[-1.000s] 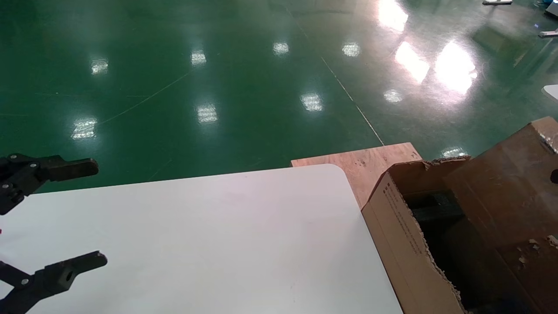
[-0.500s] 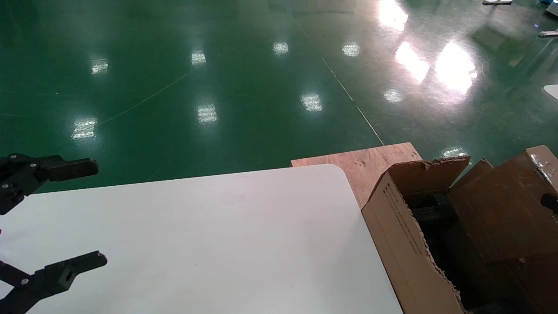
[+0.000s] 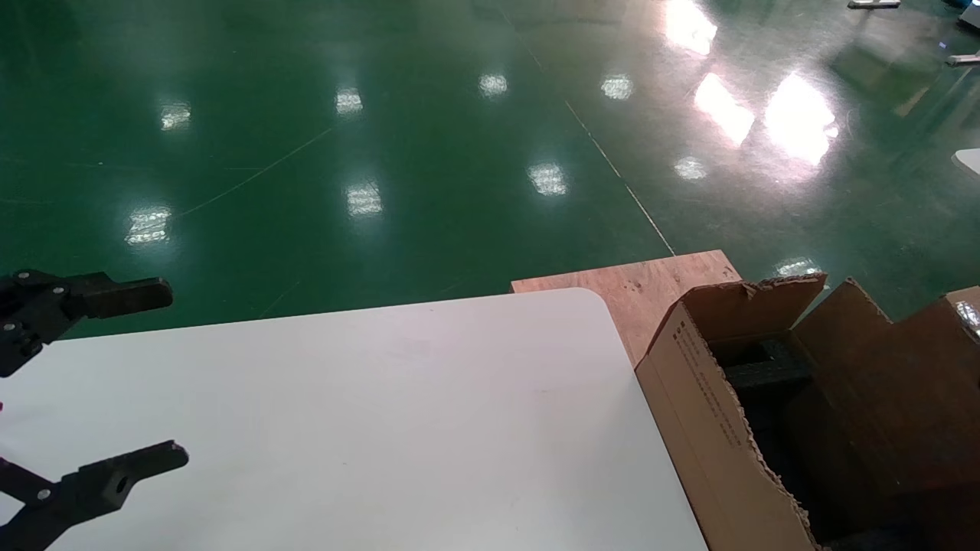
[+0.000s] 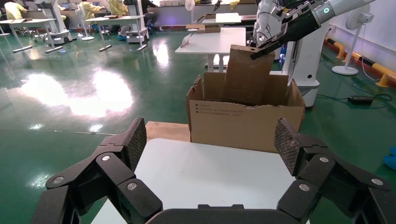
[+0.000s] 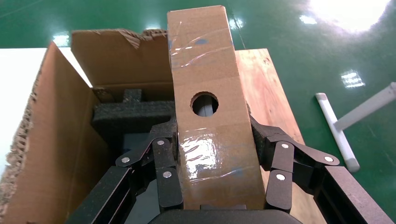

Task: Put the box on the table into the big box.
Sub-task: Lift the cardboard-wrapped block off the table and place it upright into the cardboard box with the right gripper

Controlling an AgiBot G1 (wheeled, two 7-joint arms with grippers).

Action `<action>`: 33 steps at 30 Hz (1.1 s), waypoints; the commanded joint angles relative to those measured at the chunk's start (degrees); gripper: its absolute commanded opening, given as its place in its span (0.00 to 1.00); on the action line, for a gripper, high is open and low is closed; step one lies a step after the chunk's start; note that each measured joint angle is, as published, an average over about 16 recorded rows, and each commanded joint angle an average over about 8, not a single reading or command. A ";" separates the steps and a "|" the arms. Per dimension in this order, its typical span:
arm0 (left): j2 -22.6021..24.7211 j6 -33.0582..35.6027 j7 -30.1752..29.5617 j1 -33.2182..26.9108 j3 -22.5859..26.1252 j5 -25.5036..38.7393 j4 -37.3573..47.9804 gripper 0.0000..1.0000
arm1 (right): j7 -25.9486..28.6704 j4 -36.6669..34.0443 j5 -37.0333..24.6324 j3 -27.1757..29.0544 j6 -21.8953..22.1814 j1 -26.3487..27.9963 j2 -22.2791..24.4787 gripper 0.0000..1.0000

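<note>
The box [image 5: 208,116], a long flat brown carton with a round hole and shiny tape, stands upright between the fingers [image 5: 168,168] of my right gripper [image 5: 212,133], which is shut on it. It hangs partly inside the big box [image 5: 56,140], over black foam [image 5: 130,114]. In the head view the box [image 3: 942,360] shows at the right edge, inside the big box [image 3: 704,413]. From the left wrist the box [image 4: 247,74] sticks up out of the big box [image 4: 243,123]. My left gripper [image 3: 172,373] [image 4: 211,142] stays open over the white table [image 3: 383,413], holding nothing.
A brown plywood board [image 3: 651,283] [image 5: 266,93] lies under the big box beside the table's rounded corner. A white bar [image 5: 336,126] rests on the green floor past the board. Another robot stands behind the big box.
The box has gone down and to the right in the head view, sinking lower into the big box. The left gripper has not moved.
</note>
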 commanded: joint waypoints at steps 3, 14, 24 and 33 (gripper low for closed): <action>0.00 0.00 0.00 0.00 0.00 0.00 0.00 1.00 | -0.44 -1.02 -0.15 -0.75 0.11 0.25 -0.42 0.00; 0.00 0.00 0.00 0.00 0.00 0.00 0.00 1.00 | -2.59 -4.71 0.65 -4.67 0.56 2.67 -2.42 0.00; 0.00 0.00 0.00 0.00 0.01 0.00 0.00 1.00 | -5.29 -8.71 2.22 -9.40 0.51 5.91 -3.33 0.00; 0.00 0.00 0.00 0.00 0.01 -0.01 0.00 1.00 | -7.20 -11.84 3.23 -12.66 -0.33 8.02 -3.59 0.00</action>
